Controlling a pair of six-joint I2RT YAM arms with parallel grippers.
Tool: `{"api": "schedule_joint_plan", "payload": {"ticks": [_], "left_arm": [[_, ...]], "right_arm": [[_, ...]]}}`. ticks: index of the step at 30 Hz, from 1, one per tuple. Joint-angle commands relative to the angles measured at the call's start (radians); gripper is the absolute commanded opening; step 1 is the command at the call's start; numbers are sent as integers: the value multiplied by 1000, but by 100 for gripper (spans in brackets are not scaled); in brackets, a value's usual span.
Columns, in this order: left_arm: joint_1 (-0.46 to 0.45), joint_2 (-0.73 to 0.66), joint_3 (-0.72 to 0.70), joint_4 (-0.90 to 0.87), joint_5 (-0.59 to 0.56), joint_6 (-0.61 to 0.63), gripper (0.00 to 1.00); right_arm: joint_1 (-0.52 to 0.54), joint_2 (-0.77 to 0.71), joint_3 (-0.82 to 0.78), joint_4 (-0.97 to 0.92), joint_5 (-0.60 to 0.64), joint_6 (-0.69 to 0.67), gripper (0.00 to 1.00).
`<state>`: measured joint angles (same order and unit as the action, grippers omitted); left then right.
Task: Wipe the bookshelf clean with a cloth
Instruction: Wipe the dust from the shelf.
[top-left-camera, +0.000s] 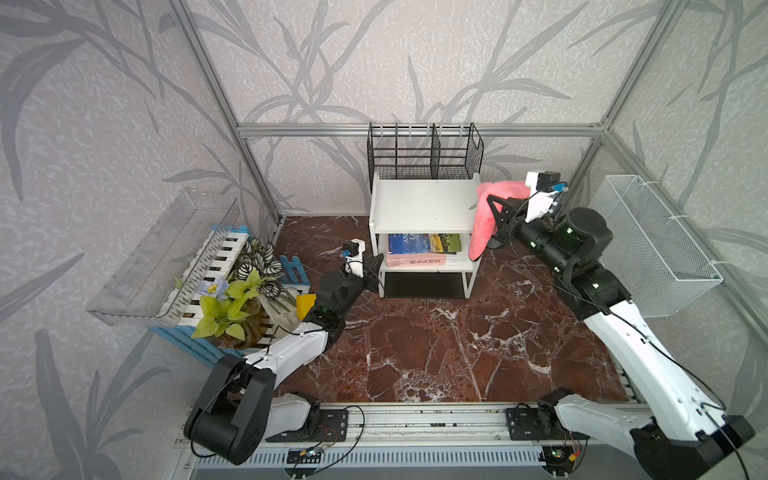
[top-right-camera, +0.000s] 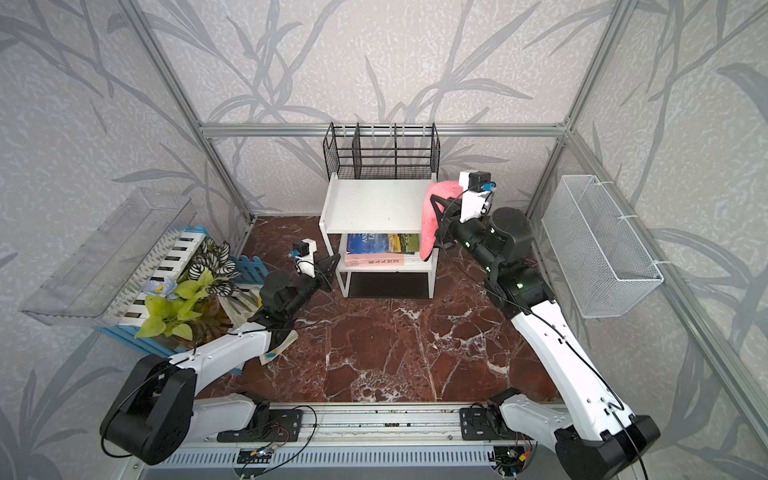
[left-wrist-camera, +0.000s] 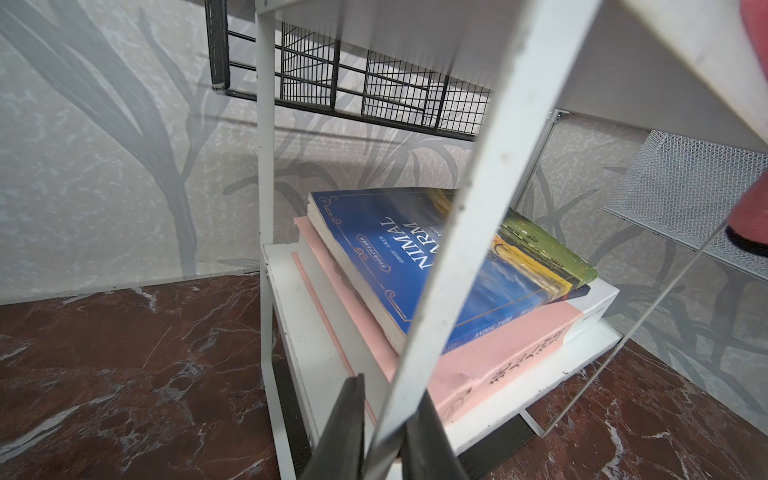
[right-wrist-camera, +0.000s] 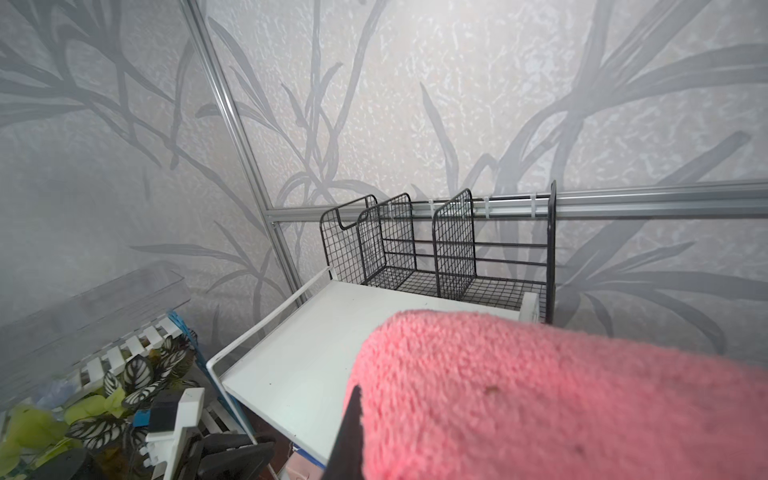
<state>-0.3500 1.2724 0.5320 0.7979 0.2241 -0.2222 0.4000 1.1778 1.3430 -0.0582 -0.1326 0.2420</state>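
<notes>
The white bookshelf (top-left-camera: 424, 205) stands at the back of the marble table, seen in both top views. My left gripper (left-wrist-camera: 384, 399) is shut on its front left leg (left-wrist-camera: 478, 208), at about the height of the middle tier. The pink fuzzy cloth (top-left-camera: 484, 224) hangs over the right edge of the top board (top-right-camera: 374, 208), one end drooping past the middle tier. My right gripper (top-left-camera: 494, 220) is shut on the cloth. In the right wrist view the cloth (right-wrist-camera: 540, 395) covers most of the jaws, and only one dark finger (right-wrist-camera: 349, 436) shows beside the bare top board (right-wrist-camera: 299, 353).
Stacked books (top-left-camera: 419, 249) lie on the middle tier. A black wire rack (top-left-camera: 424, 153) hangs behind the shelf. A white mesh basket (top-left-camera: 652, 245) is on the right wall. A plant in a blue-white fence crate (top-left-camera: 232, 291) and a clear tray (top-left-camera: 166, 253) stand at the left.
</notes>
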Motion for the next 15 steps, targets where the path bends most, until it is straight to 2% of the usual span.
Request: {"api": "schedule_joint_plan", "payload": {"ticks": [1, 6, 8, 15], "left_arm": [[27, 40, 10, -25, -148, -147, 0], [29, 51, 19, -36, -161, -143, 0], [30, 51, 17, -38, -167, -141, 0], [32, 58, 26, -52, -168, -133, 0]], "right_arm": [[2, 119, 68, -173, 180, -41, 0], [-23, 334, 259, -270, 230, -40, 0], [-52, 418, 341, -297, 205, 4, 0], [-50, 720, 719, -536, 131, -67, 0]]}}
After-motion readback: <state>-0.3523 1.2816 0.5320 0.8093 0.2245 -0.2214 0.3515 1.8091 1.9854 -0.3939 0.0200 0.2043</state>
